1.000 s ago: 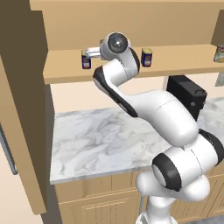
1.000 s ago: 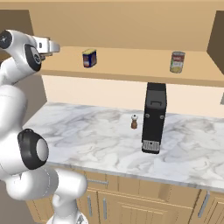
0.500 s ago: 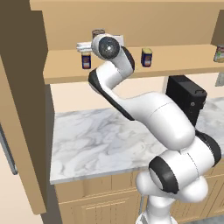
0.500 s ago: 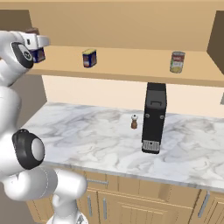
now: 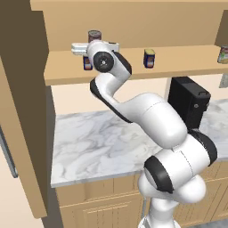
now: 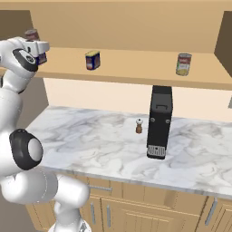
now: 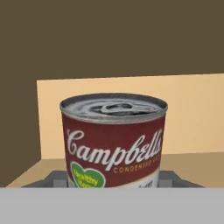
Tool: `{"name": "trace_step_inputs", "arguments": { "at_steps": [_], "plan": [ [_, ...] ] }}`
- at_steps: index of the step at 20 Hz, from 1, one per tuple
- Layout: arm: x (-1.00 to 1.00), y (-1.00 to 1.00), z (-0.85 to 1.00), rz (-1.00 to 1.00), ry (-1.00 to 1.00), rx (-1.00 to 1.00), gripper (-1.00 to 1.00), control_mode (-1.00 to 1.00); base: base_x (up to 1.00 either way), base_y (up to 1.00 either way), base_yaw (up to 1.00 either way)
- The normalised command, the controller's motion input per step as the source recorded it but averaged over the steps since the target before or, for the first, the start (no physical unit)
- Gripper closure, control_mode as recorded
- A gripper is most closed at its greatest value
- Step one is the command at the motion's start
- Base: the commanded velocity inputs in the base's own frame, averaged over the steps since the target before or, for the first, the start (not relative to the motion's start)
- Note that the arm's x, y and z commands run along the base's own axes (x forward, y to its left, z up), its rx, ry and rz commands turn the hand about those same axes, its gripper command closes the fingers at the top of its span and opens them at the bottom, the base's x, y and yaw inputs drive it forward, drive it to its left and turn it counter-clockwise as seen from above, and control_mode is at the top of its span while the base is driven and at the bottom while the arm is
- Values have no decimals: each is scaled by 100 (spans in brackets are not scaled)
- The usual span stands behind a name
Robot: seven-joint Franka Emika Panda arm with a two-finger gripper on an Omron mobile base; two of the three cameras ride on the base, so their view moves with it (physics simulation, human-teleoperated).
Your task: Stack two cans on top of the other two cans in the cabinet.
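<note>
Clamped on a Campbell's soup can (image 7: 114, 140), the gripper (image 5: 89, 48) sits at the left end of the cabinet shelf (image 5: 187, 67) — its fingers (image 7: 54, 179) flank the can's red-and-white label. That can is held up near a short dark blue can (image 5: 87, 63), not yet lined up over it. Right of the gripper on the same shelf stands a second dark blue can (image 6: 92, 60), and further right another soup can (image 6: 183, 64). Below the shelf, a marble counter (image 6: 90, 140) carries a black appliance (image 6: 160, 121) and a small shaker (image 6: 139, 126) — too small to identify.
</note>
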Motion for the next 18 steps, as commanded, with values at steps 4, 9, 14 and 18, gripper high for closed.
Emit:
{"name": "trace_step_inputs", "arguments": {
  "at_steps": [4, 9, 14, 18],
  "plan": [
    [16, 24, 14, 0, 1, 13, 100, -100, 0, 0, 0],
    [4, 23, 12, 0, 2, 8, 100, -100, 0, 0, 0],
    [2, 13, -1, 0, 3, 0, 100, -100, 0, 0, 0],
    [9, 3, -5, 0, 4, 0, 100, -100, 0, 0, 0]
  ]
}}
